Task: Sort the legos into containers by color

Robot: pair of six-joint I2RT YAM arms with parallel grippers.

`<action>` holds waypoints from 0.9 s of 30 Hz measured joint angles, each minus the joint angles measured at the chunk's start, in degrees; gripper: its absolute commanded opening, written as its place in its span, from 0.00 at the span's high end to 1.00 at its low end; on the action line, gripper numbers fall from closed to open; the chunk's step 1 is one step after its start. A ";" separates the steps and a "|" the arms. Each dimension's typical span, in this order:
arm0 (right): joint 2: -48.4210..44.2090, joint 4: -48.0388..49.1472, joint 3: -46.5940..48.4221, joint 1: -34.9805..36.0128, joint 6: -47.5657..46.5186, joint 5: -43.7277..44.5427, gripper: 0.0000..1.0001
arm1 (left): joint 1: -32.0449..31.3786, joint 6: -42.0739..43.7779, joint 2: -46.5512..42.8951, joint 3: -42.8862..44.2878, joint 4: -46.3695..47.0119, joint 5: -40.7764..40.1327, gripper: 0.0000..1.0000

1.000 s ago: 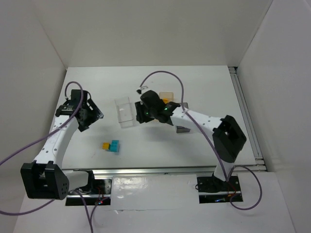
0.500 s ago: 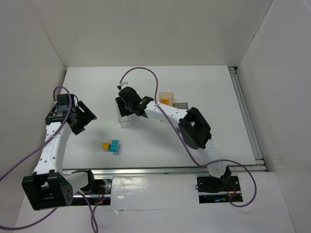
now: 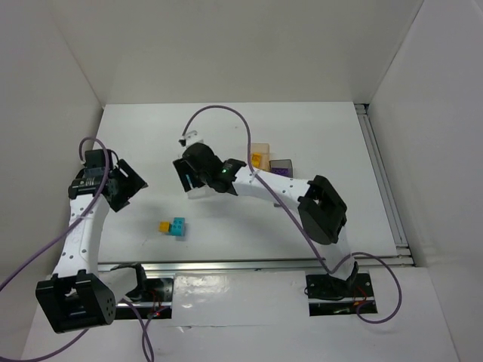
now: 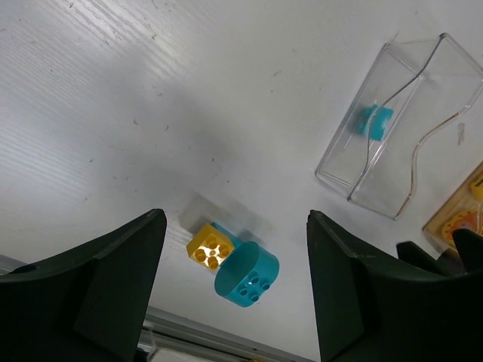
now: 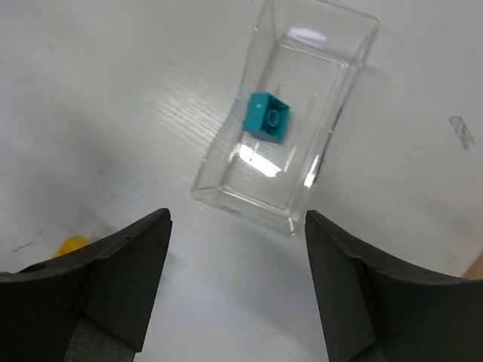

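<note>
A yellow lego (image 4: 209, 246) joined to a teal lego (image 4: 247, 274) lies on the white table as one clump (image 3: 173, 226). My left gripper (image 4: 235, 220) hangs open above it, holding nothing, at the table's left (image 3: 123, 183). My right gripper (image 5: 238, 219) is open and empty above the near end of the clear container (image 5: 290, 121), which holds one teal lego (image 5: 268, 117). From above, the right gripper (image 3: 190, 172) hides most of that container (image 3: 198, 189). The orange container (image 3: 261, 153) holds a yellow lego (image 3: 256, 160). The dark grey container (image 3: 283, 167) holds a purple lego (image 3: 281, 171).
White walls close in the table on the left, back and right. A metal rail (image 3: 381, 181) runs along the right edge. A small scrap of tape (image 3: 192, 137) lies behind the clear container. The right arm's elbow (image 3: 324, 207) hangs over the table's right half.
My right gripper swung left from between the containers to above the clear one and opened. The left gripper drew back to the left and a little nearer. The lego clump stayed put.
</note>
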 measured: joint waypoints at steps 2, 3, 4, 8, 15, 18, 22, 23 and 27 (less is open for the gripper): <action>-1.75 1.38 -0.13 1.55 -0.07 0.83 0.29 | 0.02 0.66 0.00 -0.50 0.00 0.02 0.17; -2.69 2.16 -0.90 2.19 0.07 1.36 0.29 | 0.04 0.79 -0.02 -0.63 0.00 0.04 0.17; -3.93 2.89 -2.36 2.73 0.28 1.49 0.28 | 0.20 0.87 -0.13 -0.70 0.00 0.22 0.17; -7.45 2.75 -7.08 5.03 0.68 1.25 0.15 | 1.07 1.20 -0.94 -0.98 0.13 1.03 0.17; -7.54 3.02 -8.98 13.00 -0.63 -2.82 0.00 | 3.26 2.62 -1.53 -0.98 0.13 2.27 0.17; -6.27 2.80 -8.92 15.76 -0.13 -2.71 0.00 | 3.67 2.78 -1.53 -0.94 0.13 2.91 0.17; -4.00 1.97 -8.85 15.45 5.86 -0.28 0.02 | 4.22 3.72 -1.99 -0.94 0.09 3.41 0.17; -3.52 1.79 -8.83 15.28 7.74 0.52 0.05 | 4.39 3.80 -2.19 -0.94 0.04 3.41 0.17; -1.86 1.05 -8.70 14.43 16.13 3.56 0.16 | 5.35 3.98 -2.89 -0.76 -0.11 4.00 0.17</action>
